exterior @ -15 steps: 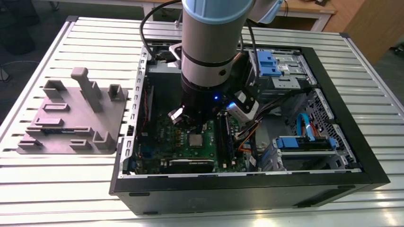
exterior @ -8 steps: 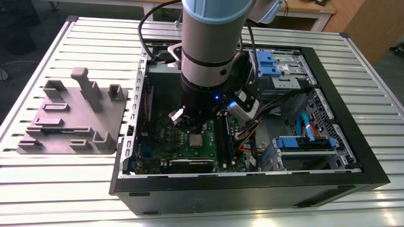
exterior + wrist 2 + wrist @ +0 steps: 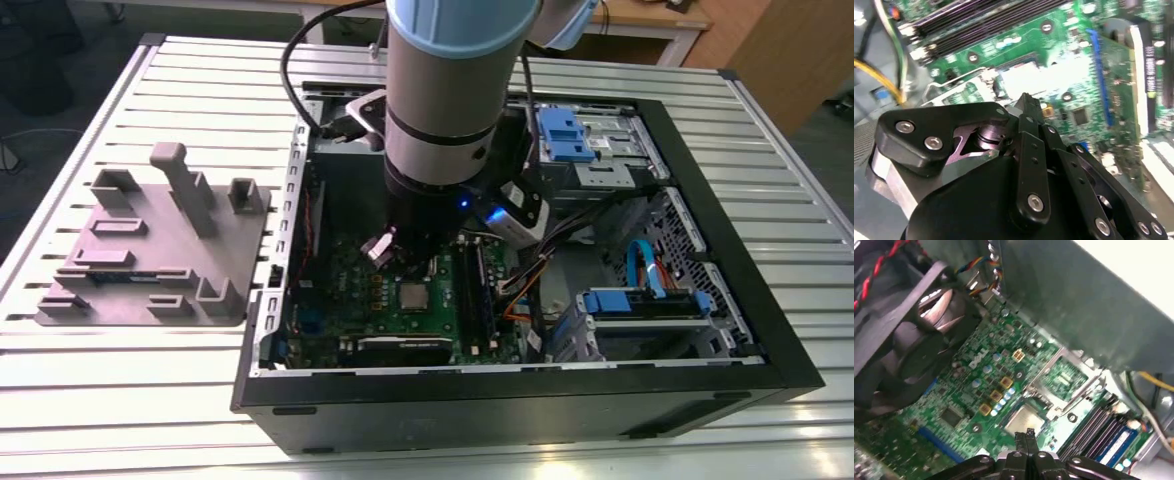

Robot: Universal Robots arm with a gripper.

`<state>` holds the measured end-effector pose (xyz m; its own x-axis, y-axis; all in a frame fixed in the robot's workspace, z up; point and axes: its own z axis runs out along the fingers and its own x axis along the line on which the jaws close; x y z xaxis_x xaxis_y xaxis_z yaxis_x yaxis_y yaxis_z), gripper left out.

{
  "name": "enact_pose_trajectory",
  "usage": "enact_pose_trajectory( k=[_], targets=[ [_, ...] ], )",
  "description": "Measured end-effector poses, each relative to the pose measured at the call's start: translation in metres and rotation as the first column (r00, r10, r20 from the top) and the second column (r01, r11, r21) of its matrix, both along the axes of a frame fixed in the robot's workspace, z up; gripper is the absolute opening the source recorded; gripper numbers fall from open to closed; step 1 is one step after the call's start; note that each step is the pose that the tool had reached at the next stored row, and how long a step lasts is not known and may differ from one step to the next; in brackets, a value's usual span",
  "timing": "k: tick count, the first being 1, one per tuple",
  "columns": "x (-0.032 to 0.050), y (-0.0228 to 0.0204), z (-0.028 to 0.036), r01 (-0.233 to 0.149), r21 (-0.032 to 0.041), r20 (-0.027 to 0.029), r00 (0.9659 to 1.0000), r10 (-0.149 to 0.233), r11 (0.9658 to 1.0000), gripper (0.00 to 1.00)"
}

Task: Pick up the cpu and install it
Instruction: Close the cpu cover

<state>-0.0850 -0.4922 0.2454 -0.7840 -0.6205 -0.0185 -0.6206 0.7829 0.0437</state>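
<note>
Centrally on the board [image 3: 961, 390], cpu [image 3: 1025, 420]: flat in its socket, silver top up; the exterior view puts the cpu [image 3: 415, 295] at the same mid-board spot

Tool [image 3: 1026, 434]: black, just above the board at the cpu's edge, fingers clenched tip to tip with nothing between them; whether the tips touch the cpu cannot be told

Frame [image 3: 1066, 376]: metal socket cover, open, lying over the board just beside the cpu

Memory [image 3: 1101, 427]: dark sticks in slots along the board's side, past the cpu

Fan [image 3: 909, 340]: black, round, at the board's edge opposite the memory, red and black wires over it

Arm [image 3: 447, 90]: pale grey and blue, upright over the board, reaching down into the case

Case [image 3: 534, 395]: black, open on top, the board lying at its floor; blue-tabbed bays [image 3: 561, 135] beside the board on the exterior view's right

Surface [image 3: 160, 400]: slatted metal, under the case

Tray [image 3: 147, 250]: grey moulded fixture, well apart from the board, outside the case on the exterior view's left
</note>
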Motion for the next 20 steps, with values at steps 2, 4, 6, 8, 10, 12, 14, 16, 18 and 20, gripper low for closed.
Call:
enact_pose_trajectory(
  k=[2,4,6,8,10,12,14,16,18,20],
  targets=[
    [0.0036,0.0,0.0001,0.0,0.0372,-0.0003,1.0,0.0,0.9993,0.1],
    [0.0088,0.0,-0.0001,0.0,0.0701,-0.0012,1.0,0.0,0.9975,0.1],
    [0.0158,0.0004,-0.0009,0.0,0.0824,-0.0045,1.0,0.0,0.9966,0.1],
    [0.0228,0.0009,-0.002,0.0,0.0875,-0.0097,1.0,0.0,0.9962,0.1],
    [0.0274,0.0014,-0.0025,0.001,0.0989,-0.0137,0.9999,0.001,0.9951,0.1],
    [0.0295,0.0015,-0.0028,-0.004,0.1249,-0.0155,0.9999,0.006,0.9922,0.1],
    [0.0297,0.0016,-0.0044,-0.028,0.1331,-0.0153,0.9994,0.03,0.9907,0.1],
    [0.0296,0.0015,-0.0063,-0.064,0.1329,-0.0154,0.9977,0.067,0.989,0.1],
    [0.0297,0.0016,-0.0083,-0.101,0.133,-0.0153,0.9945,0.104,0.986,0.1],
    [0.0297,0.0015,-0.01,-0.135,0.133,-0.0154,0.9903,0.138,0.9819,0.1]
  ],
)
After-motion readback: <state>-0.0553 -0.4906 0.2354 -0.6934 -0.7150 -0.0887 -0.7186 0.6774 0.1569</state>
